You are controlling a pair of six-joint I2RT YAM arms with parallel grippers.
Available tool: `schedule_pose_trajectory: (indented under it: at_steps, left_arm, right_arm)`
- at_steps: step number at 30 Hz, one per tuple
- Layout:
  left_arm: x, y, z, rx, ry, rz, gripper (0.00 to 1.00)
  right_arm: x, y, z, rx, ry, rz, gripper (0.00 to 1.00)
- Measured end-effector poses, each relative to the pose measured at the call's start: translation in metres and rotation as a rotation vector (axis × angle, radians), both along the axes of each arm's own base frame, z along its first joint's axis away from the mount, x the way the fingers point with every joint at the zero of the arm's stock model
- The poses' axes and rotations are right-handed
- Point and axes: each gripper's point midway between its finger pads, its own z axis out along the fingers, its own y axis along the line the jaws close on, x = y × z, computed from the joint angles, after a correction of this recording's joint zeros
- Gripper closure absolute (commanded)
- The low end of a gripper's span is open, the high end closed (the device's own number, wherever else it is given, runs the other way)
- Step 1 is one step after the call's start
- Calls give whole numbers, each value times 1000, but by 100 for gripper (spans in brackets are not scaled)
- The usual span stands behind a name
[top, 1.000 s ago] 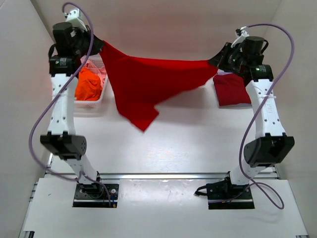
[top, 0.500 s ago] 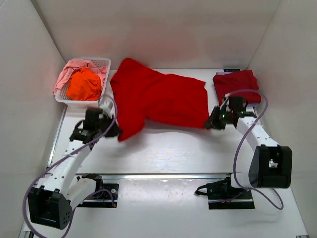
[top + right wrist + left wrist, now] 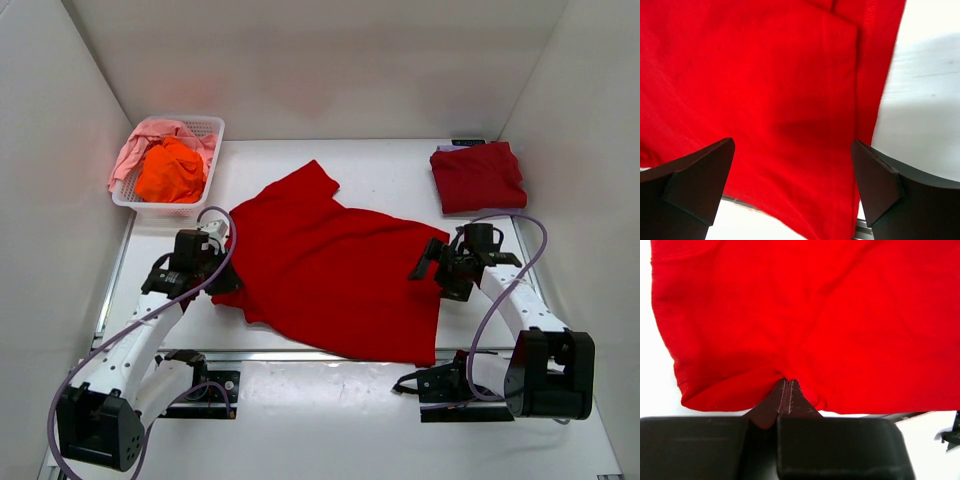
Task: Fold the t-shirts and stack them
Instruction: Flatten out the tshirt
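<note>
Bright red t-shirt (image 3: 335, 275) lies spread from bench (image 3: 380, 170) middle to near edge. left pincer (image 3: 786, 390) clamped on its shoulder end; right pincer (image 3: 792, 145) wide open, holding nothing.

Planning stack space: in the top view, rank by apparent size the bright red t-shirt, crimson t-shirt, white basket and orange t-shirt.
1. bright red t-shirt, spread out: clearly largest.
2. white basket.
3. folded crimson t-shirt.
4. orange t-shirt, bunched in the basket: smallest.
</note>
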Motion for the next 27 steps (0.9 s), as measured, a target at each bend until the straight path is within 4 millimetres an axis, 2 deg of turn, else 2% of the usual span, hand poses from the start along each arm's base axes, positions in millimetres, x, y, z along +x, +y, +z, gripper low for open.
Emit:
schedule_pose_trajectory:
  at_steps: [4, 6, 9, 10, 12, 17, 19, 20, 21, 22, 24, 27]
  left_arm:
    - [0, -1, 1, -8, -1, 0, 100]
    - [0, -1, 1, -9, -2, 0, 100]
    - [0, -2, 1, -14, -3, -5, 100]
    - [0, -3, 0, -15, -2, -6, 100]
    - [0, -3, 0, -16, -2, -7, 100]
    - [0, -1, 0, -11, -2, -4, 100]
    - [1, 1, 0, -8, -3, 0, 100]
    - [1, 1, 0, -7, -4, 0, 100]
    - [1, 2, 0, -6, -4, 1, 100]
    - [1, 2, -1, -6, -3, 1, 100]
    - [1, 2, -2, -5, 3, 1, 100]
    - [1, 2, -4, -4, 12, 0, 100]
  right_arm:
    - [-4, -4, -4, -41, 22, 2, 1]
    - [-4, -7, -5, -61, 23, 0, 5]
    - [0, -16, -6, -90, 14, -14, 15]
    - [4, -19, -6, -97, 13, -19, 29]
    - [19, -28, -5, -113, 18, -28, 41]
    - [78, -41, -4, -161, -6, -21, 44]
    - [93, -44, -5, -178, -19, -16, 49]
    - [101, -45, -5, -187, -24, -14, 54]
    - [107, -47, -5, -192, -25, -11, 65]
    - [114, -48, -5, -197, -29, -7, 72]
    - [130, -53, -7, -208, -33, -9, 75]
    - [146, -64, -14, -226, -29, -29, 75]
